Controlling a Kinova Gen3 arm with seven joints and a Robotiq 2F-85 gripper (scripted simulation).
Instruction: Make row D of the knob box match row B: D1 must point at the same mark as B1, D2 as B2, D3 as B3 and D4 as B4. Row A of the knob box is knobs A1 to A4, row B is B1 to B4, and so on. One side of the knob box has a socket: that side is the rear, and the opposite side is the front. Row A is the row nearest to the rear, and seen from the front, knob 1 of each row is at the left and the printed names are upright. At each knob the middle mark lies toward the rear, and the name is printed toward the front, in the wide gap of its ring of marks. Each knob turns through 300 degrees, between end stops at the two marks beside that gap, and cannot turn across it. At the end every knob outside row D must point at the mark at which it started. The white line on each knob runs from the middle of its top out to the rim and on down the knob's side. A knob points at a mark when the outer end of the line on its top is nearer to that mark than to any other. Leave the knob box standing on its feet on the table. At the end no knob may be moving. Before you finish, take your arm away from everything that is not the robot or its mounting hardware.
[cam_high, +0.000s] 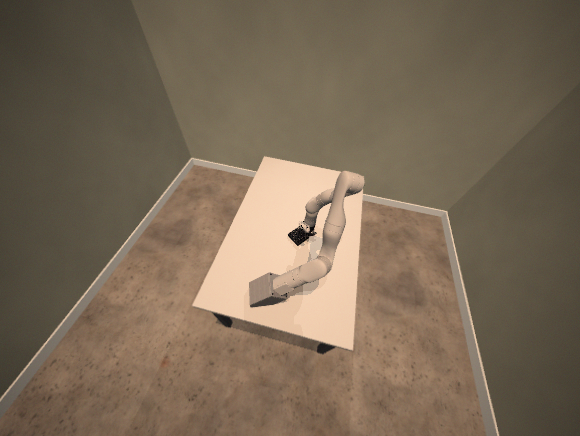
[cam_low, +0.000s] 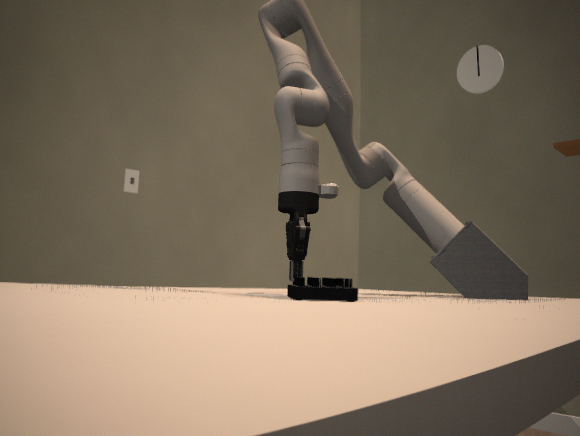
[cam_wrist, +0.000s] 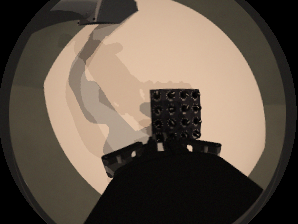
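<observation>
The black knob box (cam_high: 299, 235) stands flat on the tan table, near its middle. It also shows in the exterior view (cam_low: 322, 290) and in the wrist view (cam_wrist: 174, 115), where rows of dark knobs with small white marks are visible. My gripper (cam_low: 296, 272) points straight down at the box's left end in the exterior view. Its fingers are shut on a knob at that edge of the box. Which knob it is cannot be read. In the wrist view the gripper body (cam_wrist: 174, 143) hides the held knob and the near edge of the box.
The arm's grey base block (cam_high: 265, 290) sits on the table near its front edge, and shows at the right in the exterior view (cam_low: 480, 267). The arm arches over the box. The table edges lie well away from the box.
</observation>
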